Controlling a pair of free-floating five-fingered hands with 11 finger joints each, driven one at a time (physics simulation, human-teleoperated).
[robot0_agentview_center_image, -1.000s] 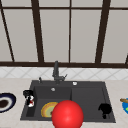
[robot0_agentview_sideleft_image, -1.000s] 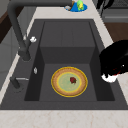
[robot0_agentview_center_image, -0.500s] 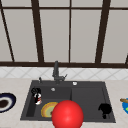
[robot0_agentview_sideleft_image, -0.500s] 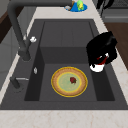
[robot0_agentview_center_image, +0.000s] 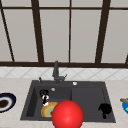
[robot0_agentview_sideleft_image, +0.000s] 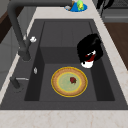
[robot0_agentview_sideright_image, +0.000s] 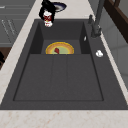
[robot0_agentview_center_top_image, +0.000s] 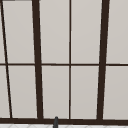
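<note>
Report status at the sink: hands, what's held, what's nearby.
Left hand over the basin, curled round a small red-and-white object. Yellow plate just below it. Right hand idle at the sink's right front.

Yellow-rimmed plate (robot0_agentview_sideleft_image: 69, 81) flat in sink basin, small red-and-white object (robot0_agentview_sideleft_image: 88, 61) just above its edge
</note>
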